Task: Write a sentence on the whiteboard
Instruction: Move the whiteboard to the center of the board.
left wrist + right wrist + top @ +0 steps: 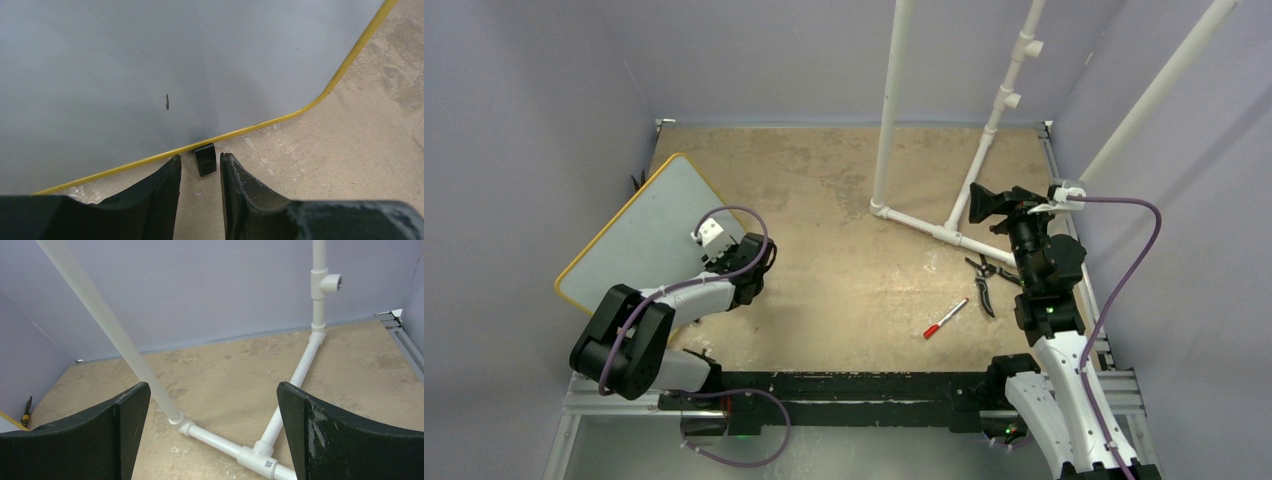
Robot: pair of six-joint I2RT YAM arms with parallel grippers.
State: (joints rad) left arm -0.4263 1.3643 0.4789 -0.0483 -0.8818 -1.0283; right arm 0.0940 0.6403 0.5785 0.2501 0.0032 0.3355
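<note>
Left pincer half-open astride a black foot of the whiteboard at the bench left edge — likely to shift it — right pincer wide, empty

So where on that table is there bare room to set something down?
The widest bare patch is the middle of the table, between the whiteboard and the white pipe frame, back to the far wall. The right side is crowded: pipe frame, black hand tool, red-capped marker and the right arm.
</note>
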